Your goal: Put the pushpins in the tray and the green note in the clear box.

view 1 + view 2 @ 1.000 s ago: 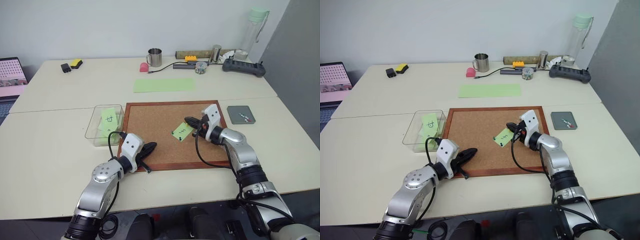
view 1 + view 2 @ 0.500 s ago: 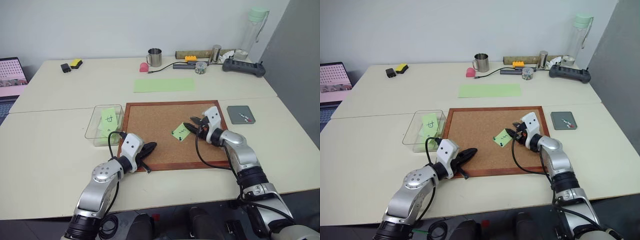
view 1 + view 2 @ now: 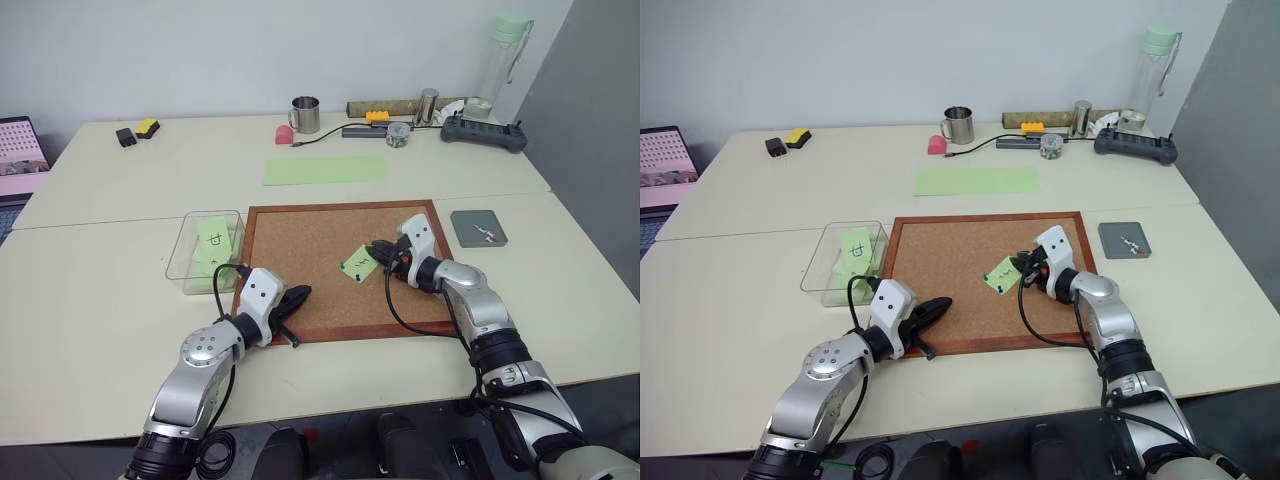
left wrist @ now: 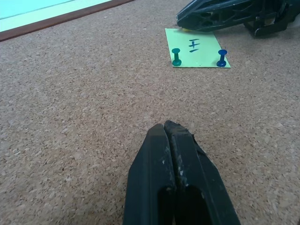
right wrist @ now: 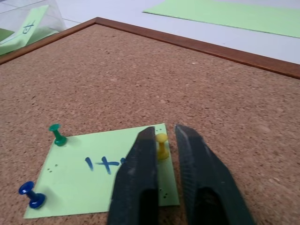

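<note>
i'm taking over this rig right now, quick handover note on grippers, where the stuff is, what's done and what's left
Left gripper: jaws shut, empty, low over the corkboard near its front left edge.
Right gripper: jaws nearly shut around the yellow pushpin at the green note's corner; pin not yet pulled out.
The green note lies on the corkboard, held by the yellow, the green pushpin and the blue pushpin.
Done: a couple of pins already lie in the tray, right of the corkboard.
Left: pull these three pins, drop them in the tray, then move the note to the clear box, which already holds another green note.
</note>
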Available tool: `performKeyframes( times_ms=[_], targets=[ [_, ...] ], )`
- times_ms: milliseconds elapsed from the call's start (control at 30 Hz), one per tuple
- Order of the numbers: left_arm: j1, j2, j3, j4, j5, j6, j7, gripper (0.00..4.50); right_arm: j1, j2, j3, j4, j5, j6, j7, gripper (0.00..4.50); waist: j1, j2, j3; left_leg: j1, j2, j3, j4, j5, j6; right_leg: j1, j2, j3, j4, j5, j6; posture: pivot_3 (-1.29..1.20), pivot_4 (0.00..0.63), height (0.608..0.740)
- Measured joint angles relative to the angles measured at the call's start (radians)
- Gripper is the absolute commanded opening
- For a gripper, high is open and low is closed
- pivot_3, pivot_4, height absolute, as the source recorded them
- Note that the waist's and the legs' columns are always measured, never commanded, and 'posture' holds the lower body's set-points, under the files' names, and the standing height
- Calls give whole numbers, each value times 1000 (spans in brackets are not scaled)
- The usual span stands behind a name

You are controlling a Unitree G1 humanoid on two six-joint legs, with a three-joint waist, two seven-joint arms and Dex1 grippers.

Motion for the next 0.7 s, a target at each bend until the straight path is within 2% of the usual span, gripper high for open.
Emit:
performKeyframes(
  times_ms=[500, 700],
  targets=[
    [8, 6, 2, -13, 0, 6, -1, 0, 6, 9, -25, -8, 42, 2, 23, 10, -2, 0, 0, -1, 0, 0, 0, 0, 0, -1, 0, 0, -1, 0, 0, 0, 150, 740],
    [7, 11, 0, -13, 0, 6, -3, 0, 22, 11, -51, -96, 98, 13, 39, 10, -2, 0, 0, -2, 0, 0, 0, 0, 0, -2, 0, 0, 0, 0, 0, 0, 150, 740]
  ],
)
